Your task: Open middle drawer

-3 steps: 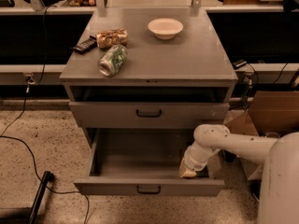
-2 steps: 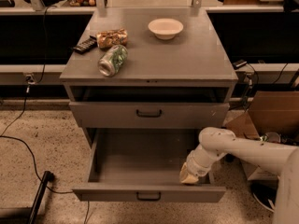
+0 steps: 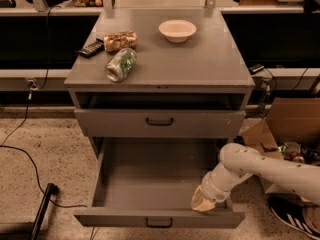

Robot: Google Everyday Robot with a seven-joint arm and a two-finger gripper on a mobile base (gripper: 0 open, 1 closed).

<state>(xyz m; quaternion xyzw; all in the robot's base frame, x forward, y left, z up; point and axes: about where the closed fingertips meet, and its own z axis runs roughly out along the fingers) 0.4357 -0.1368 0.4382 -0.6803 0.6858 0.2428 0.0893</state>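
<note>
The middle drawer (image 3: 150, 179) is pulled well out of the grey cabinet, showing a plain grey, empty inside. Its black loop handle (image 3: 159, 222) is on the front panel, nearest the camera. My gripper (image 3: 204, 202) is at the end of the white arm (image 3: 260, 170), which comes in from the right. It sits low inside the drawer's front right corner, against the inner side of the front panel. The smaller drawer (image 3: 160, 123) above has its own black handle and stands slightly out, with a dark gap over it. Any lower drawer is hidden under the open one.
On the cabinet top (image 3: 210, 64) lie a white bowl (image 3: 177, 30), a green can on its side (image 3: 121, 65), a snack bag (image 3: 120, 40) and a black remote (image 3: 91, 48). A cardboard box (image 3: 287, 121) stands to the right. A cable and a black pole (image 3: 42, 204) lie on the floor to the left.
The middle drawer has slid further out toward the camera, and my gripper has moved with it in the front right corner.
</note>
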